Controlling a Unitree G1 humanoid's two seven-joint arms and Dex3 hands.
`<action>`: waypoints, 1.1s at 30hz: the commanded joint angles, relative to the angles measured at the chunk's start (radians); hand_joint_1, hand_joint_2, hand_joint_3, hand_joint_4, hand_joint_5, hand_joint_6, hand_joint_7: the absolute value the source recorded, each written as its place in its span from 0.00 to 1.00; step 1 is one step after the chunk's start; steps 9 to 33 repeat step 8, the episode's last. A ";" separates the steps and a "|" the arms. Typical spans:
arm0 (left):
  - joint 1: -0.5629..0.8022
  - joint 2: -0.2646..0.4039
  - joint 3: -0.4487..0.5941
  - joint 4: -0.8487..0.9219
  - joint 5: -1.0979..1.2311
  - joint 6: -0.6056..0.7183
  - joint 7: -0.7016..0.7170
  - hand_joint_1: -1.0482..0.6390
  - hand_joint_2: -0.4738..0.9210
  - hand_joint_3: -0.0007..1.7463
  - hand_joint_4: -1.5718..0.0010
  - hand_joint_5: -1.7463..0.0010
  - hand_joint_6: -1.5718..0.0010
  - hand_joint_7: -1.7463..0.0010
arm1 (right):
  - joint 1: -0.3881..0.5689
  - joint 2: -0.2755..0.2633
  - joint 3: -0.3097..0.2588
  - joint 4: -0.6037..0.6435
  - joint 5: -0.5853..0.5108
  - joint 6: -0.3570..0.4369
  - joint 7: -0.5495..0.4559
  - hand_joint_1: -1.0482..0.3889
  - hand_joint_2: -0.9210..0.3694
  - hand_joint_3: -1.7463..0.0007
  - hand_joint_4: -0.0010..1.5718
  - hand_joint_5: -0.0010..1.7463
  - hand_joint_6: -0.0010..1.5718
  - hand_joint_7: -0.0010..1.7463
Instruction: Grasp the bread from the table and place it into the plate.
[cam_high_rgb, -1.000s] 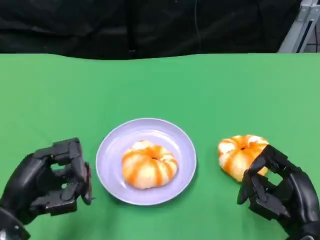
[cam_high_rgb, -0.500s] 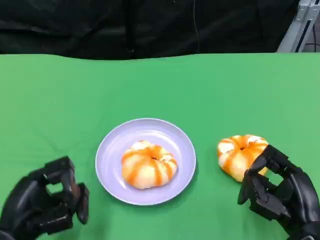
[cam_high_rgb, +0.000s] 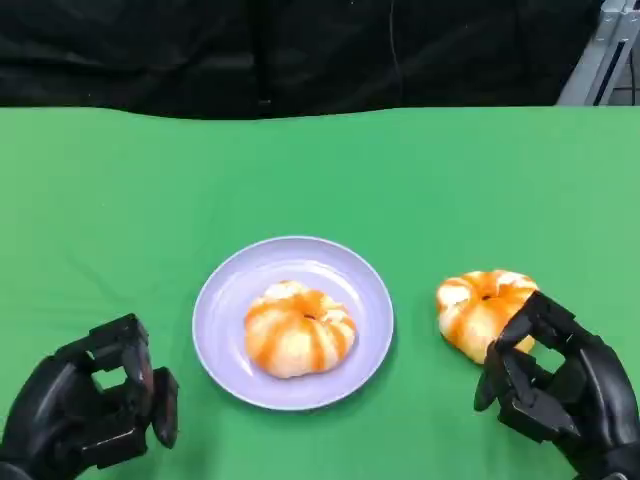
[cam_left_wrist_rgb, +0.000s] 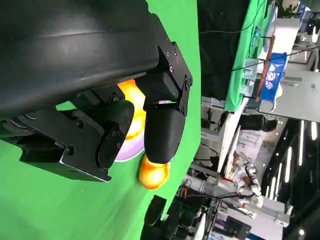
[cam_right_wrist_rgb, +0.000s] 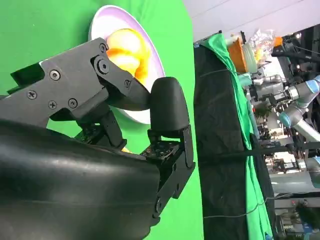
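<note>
Bread (cam_high_rgb: 482, 310) is seen on the green tabletop (cam_high_rgb: 420, 170), to the right of the lilac plate (cam_high_rgb: 230, 300) and apart from it — a second bread (cam_high_rgb: 298, 328) lies in the plate. The right hand (cam_high_rgb: 555, 390) is placed just beside the first bread, fingers (cam_high_rgb: 515, 335) curled and apart, nothing held. The left hand (cam_high_rgb: 95, 410) is kept left of the plate, fingers curled, nothing held.

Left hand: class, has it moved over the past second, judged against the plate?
Yes. The left hand has drawn back from beside the plate toward the near table edge.
</note>
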 joint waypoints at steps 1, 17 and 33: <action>-0.006 0.009 0.018 -0.006 -0.003 0.010 -0.004 0.68 0.82 0.79 0.38 0.00 0.50 0.00 | 0.012 -0.010 -0.008 -0.026 0.012 0.012 -0.006 0.63 0.22 0.41 0.53 1.00 0.39 0.99; 0.006 0.002 0.017 -0.031 0.007 0.021 0.026 0.69 0.82 0.80 0.39 0.00 0.49 0.00 | 0.021 -0.009 -0.004 -0.046 0.006 0.026 -0.018 0.64 0.23 0.40 0.53 1.00 0.39 0.98; 0.006 0.002 0.017 -0.031 0.007 0.021 0.026 0.69 0.82 0.80 0.39 0.00 0.49 0.00 | 0.021 -0.009 -0.004 -0.046 0.006 0.026 -0.018 0.64 0.23 0.40 0.53 1.00 0.39 0.98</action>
